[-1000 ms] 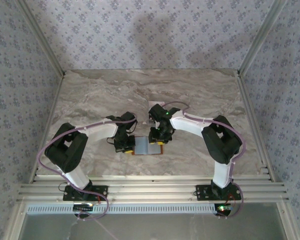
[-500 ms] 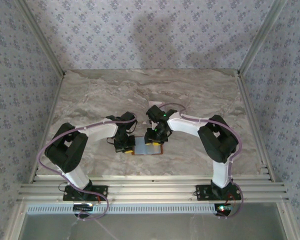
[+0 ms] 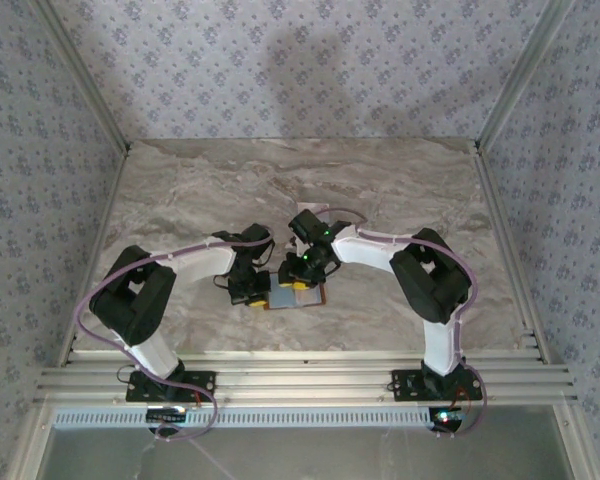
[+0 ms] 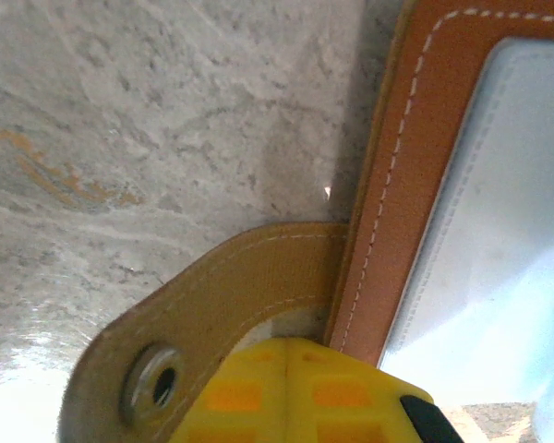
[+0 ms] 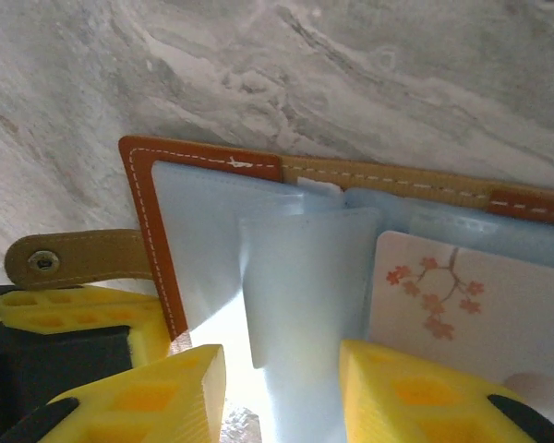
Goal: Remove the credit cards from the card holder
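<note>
The brown card holder (image 3: 292, 297) lies open on the table between the two grippers. Its stitched edge (image 4: 388, 203) and grey-blue pocket (image 4: 499, 231) show in the left wrist view. My left gripper (image 4: 288, 369) is shut, its yellow tips resting at the holder's tan snap strap (image 4: 212, 286). My right gripper (image 5: 282, 369) hangs open over the holder's inside, a raised grey-blue pocket flap (image 5: 309, 295) between its fingers. A whitish credit card (image 5: 462, 305) with pink blossoms lies in the right half, beside the right finger. The dark card is hidden.
The marble table (image 3: 180, 200) stretches far and to both sides of the holder. Patterned walls and metal frame posts (image 3: 80, 90) close in the space. A small pale object (image 3: 312, 212) lies just beyond the right arm.
My right gripper has moved left, from the holder's right edge to over its middle. The left arm and the holder have stayed put.
</note>
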`<control>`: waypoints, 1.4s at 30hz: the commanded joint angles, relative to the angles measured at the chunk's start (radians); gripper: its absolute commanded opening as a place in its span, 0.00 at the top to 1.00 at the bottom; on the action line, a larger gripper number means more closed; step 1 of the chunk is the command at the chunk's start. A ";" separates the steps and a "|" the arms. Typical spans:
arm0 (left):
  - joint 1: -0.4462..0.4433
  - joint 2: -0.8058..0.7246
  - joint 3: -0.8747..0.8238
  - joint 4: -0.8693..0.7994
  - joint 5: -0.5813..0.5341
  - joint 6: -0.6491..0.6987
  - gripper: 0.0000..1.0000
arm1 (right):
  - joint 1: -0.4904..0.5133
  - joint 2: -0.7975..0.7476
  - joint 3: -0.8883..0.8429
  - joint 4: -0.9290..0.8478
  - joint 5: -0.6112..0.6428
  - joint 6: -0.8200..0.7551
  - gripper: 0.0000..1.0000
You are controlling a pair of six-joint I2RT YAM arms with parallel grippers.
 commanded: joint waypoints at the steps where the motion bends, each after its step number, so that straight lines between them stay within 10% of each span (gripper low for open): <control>1: -0.034 0.023 -0.022 0.136 0.118 0.013 0.97 | 0.008 -0.005 -0.018 0.032 -0.037 0.031 0.61; 42: 0.197 -0.554 -0.126 -0.082 0.006 0.045 0.96 | 0.082 0.054 0.144 0.066 -0.126 0.053 0.65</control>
